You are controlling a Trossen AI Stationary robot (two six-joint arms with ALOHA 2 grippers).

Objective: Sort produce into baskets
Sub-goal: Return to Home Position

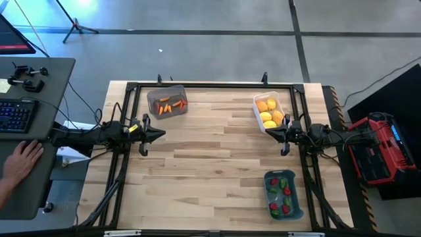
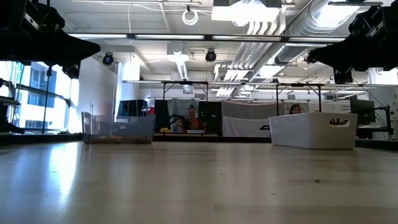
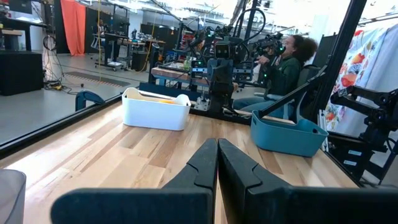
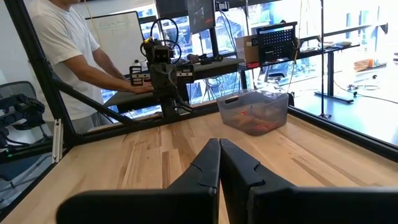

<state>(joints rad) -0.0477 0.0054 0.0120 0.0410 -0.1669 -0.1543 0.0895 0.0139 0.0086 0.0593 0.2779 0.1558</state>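
The clear grey basket [image 1: 167,103] at the table's far left holds small orange carrots [image 1: 168,106]. The white basket [image 1: 270,111] at the far right holds yellow-orange fruits [image 1: 268,113]. The blue-grey basket [image 1: 283,195] at the near right holds red and green peppers [image 1: 281,195]. My left gripper [image 1: 162,134] is shut and empty, held above the table's left side [image 3: 217,163]. My right gripper [image 1: 268,133] is shut and empty, held above the right side [image 4: 220,163], just near of the white basket.
A black frame [image 1: 210,85] runs round the table's edges. The middle of the wooden table [image 1: 210,164] is bare. A person's hand [image 1: 20,159] rests on a desk left of the table, by a keyboard [image 1: 14,115]. A red device [image 1: 378,148] stands to the right.
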